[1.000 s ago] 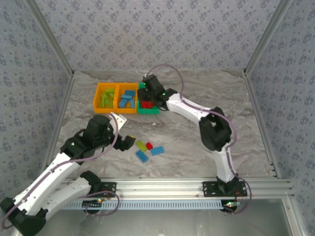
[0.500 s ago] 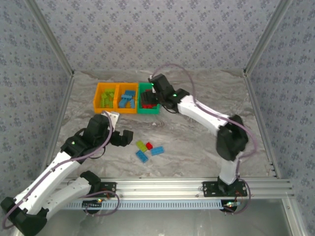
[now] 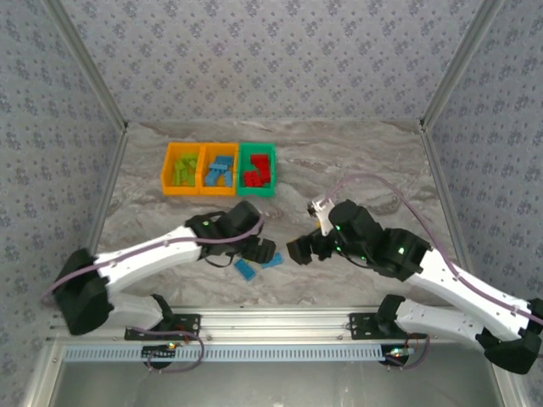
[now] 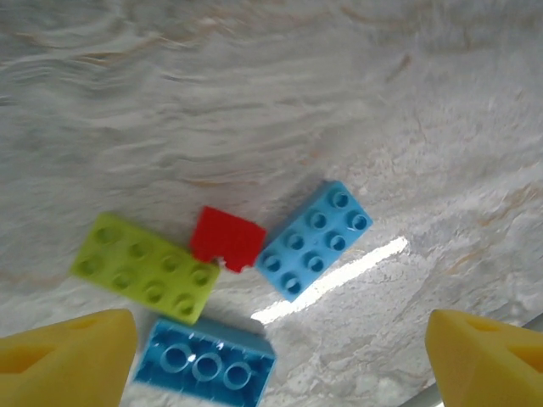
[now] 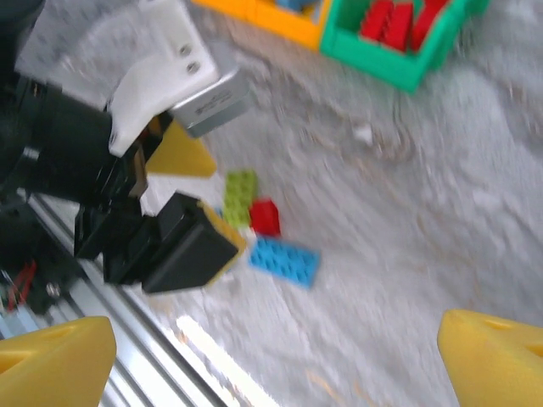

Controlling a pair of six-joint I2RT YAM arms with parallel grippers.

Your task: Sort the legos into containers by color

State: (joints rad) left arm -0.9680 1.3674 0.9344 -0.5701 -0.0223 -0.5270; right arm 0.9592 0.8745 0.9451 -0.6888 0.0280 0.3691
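Green container [image 3: 256, 192] visit over, both hands crowd the last four legos

Left hand [image 3: 260, 250] has swung in and hangs wide open, empty, with the lime green brick [image 4: 144, 271], red brick [image 4: 225, 240] and two light blue bricks [image 4: 314, 240] right below its fingers [image 4: 68, 352]. Right hand [image 3: 299, 251] has backed off that container, equally spread and empty, just beside the left. One should yield; bare bench [image 3: 365, 170] lies beyond both, the rail [image 3: 280, 320] close behind.
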